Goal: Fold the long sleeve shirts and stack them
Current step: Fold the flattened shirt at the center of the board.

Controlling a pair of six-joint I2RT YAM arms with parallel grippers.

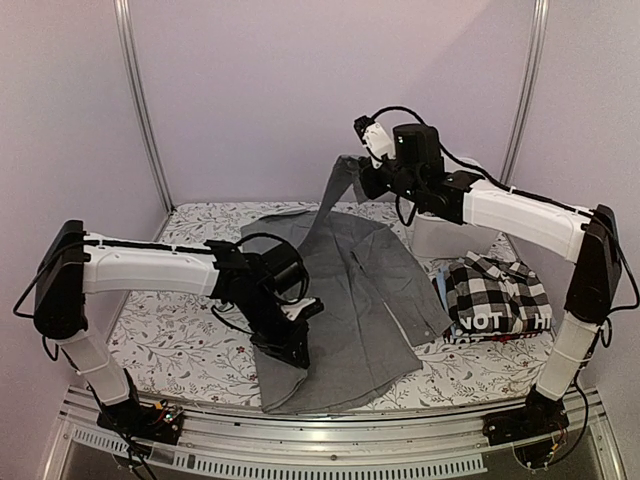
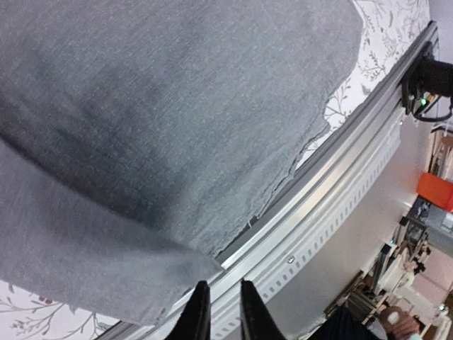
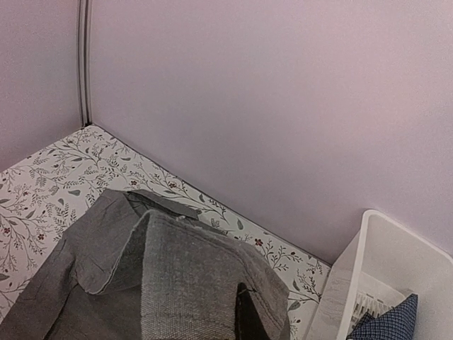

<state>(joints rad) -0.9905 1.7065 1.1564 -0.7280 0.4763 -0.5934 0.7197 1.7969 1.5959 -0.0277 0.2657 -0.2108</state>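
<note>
Above the table (image 1: pixel 170 330), right end effector (image 1: pixel 355 168) pinches grey shirt (image 1: pixel 350 290) (sleeve lifted).

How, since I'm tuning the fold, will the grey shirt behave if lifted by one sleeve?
Probably floppy: the sleeve pinched by the right end effector droops limply to the grey shirt lying on the table. Likely light, since one pinch holds it up. Pushed, it would probably bunch, not slide flat.

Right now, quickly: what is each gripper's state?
Left gripper: jaws slightly open, holding nothing.
Right gripper: shut on the grey button-up shirt, lifting part of it.
</note>
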